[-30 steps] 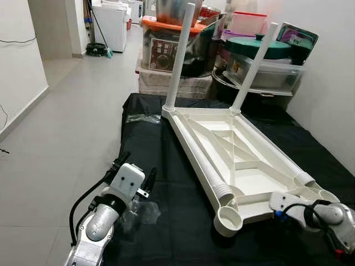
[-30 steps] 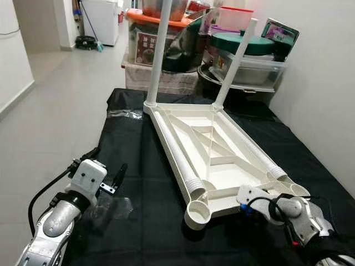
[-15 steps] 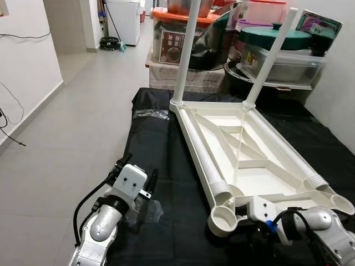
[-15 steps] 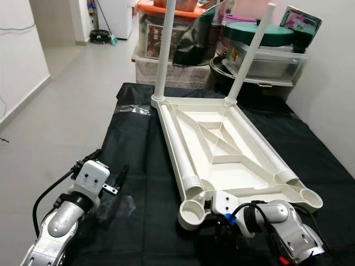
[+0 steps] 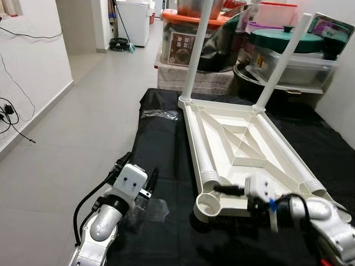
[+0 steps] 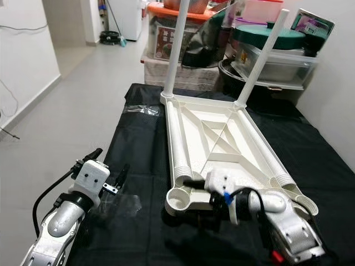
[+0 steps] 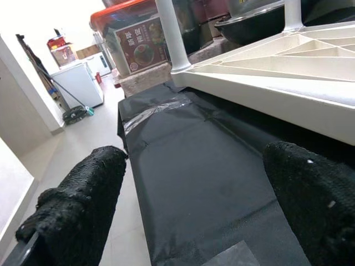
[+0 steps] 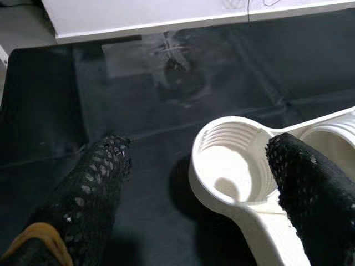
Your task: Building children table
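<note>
A white plastic children's table (image 5: 244,152) lies upside down on a black cloth (image 5: 161,149). Two white legs (image 5: 195,52) stand upright in its far corners. Two more legs lie loose along its long sides, one of them (image 6: 178,147) on the left. The near left corner socket (image 6: 178,198) is empty. My right gripper (image 6: 187,200) is open at this corner, and the socket (image 8: 230,169) sits between its fingers (image 8: 94,188). My left gripper (image 5: 137,173) hovers open over the cloth left of the table, holding nothing.
A clear plastic bag (image 5: 152,209) lies on the cloth under my left arm, another (image 5: 160,115) near the far left corner. Storage boxes and pots (image 5: 277,50) are stacked behind the table. A wall closes the right side; tiled floor (image 5: 83,122) stretches to the left.
My right gripper has swept left along the table's near edge, from the middle to the empty left socket. The camera view has shifted; the left arm holds its place.
</note>
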Available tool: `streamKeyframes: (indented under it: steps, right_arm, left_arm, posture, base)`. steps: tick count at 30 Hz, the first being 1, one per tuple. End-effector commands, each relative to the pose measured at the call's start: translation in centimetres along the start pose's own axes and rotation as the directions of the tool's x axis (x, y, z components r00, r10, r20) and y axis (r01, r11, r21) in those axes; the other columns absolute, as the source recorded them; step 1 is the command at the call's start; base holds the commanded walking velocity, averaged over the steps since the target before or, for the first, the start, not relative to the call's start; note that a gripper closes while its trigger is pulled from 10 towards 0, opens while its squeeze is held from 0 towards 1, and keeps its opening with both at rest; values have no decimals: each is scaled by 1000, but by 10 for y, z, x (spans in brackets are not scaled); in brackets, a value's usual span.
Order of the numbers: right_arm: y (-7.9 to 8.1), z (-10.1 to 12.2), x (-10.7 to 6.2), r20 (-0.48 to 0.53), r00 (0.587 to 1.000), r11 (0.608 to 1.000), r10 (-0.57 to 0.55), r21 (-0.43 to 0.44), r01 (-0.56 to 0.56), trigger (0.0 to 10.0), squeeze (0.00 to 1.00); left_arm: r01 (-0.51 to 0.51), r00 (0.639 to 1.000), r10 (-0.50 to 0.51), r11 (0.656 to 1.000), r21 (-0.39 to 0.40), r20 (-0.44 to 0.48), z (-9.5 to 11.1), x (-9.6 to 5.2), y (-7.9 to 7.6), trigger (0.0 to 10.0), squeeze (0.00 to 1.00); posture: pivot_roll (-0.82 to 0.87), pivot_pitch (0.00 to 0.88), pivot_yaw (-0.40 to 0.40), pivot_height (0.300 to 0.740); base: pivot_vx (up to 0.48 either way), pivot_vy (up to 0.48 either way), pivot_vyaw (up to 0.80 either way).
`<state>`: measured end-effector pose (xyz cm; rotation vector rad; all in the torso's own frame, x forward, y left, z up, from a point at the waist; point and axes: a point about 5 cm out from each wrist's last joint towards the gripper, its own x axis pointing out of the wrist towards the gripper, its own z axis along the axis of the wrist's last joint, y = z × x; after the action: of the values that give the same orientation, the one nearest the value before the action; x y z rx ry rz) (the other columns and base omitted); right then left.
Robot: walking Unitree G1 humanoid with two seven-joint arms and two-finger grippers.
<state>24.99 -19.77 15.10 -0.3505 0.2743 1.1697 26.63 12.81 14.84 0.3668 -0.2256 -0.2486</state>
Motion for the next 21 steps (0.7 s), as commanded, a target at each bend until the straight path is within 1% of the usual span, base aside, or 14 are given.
streamKeyframes:
  steps: [1,2,3,4,6,7,8,10,12,14,15,17,19,21]
  right_arm:
    - [-3,5,-4,4,1000,1000,-21,-12,21,10000,894]
    - [-12,13,-4,51,994,995,-95,-14,95,10000,698]
    - [-19,19,-5,86,986,989,-146,-12,148,10000,698]
    - [-30,30,-5,144,960,971,-238,2,240,10000,325]
    - [-37,37,-5,181,938,954,-297,20,299,10000,325]
    - [-45,47,-5,257,896,932,-361,73,355,10000,0]
    - [-53,59,-5,342,829,897,-442,146,418,10000,0]
    - [-53,59,-5,342,829,897,-442,146,418,10000,0]
    - [-60,72,-2,425,712,829,-559,250,501,10000,0]
    - [-60,72,-2,425,712,829,-559,250,501,10000,0]
    - [-58,71,9,425,652,778,-628,309,548,10000,0]
    - [-54,69,20,418,620,747,-664,341,571,10000,0]
    - [-54,69,20,418,620,747,-664,341,571,10000,0]
    - [-48,66,33,400,595,717,-697,380,584,10000,0]
  left_arm:
    - [13,1000,-13,1000,4,7,0,1,-2,10000,0]
    - [12,1000,-12,1000,4,9,0,2,-1,10000,0]
    - [11,1000,-11,1000,4,10,0,2,-1,10000,0]
    - [11,1000,-11,1000,3,12,0,2,-1,10000,0]
    - [10,1000,-10,1000,2,13,0,2,-1,10000,0]
    - [9,1000,-9,1000,2,13,0,2,0,10000,0]
    - [9,1000,-9,1000,1,14,0,2,0,10000,0]
    - [9,1000,-9,1000,1,14,0,2,0,10000,0]
    - [7,1000,-7,1000,-1,16,1,1,0,10000,0]
    - [7,1000,-7,1000,-1,16,1,1,0,10000,0]
    - [1,1000,-1,1000,2,17,1,1,1,10000,0]
    - [-4,1000,4,1000,6,18,2,1,2,10000,0]
    - [-4,1000,4,1000,6,18,2,1,2,10000,0]
    - [-7,1000,7,1000,7,21,3,1,3,10000,0]
  posture:
    - [39,0,-103,740]
    - [38,0,-103,740]
    - [38,0,-103,740]
    - [38,0,-101,740]
    - [38,0,-100,740]
    - [40,0,-100,740]
    - [41,0,-100,740]
    - [41,0,-100,740]
    - [47,0,-101,740]
    - [47,0,-101,740]
    - [57,0,-102,740]
    - [59,0,-100,740]
    - [59,0,-100,740]
    - [60,0,-100,740]
  base:
    - [0,0,0]
    - [0,0,0]
    - [0,0,0]
    - [0,0,0]
    - [0,0,0]
    - [0,0,0]
    - [0,0,0]
    - [0,0,0]
    - [0,0,0]
    - [0,0,0]
    - [0,0,0]
    - [0,0,0]
    - [0,0,0]
    - [0,0,0]
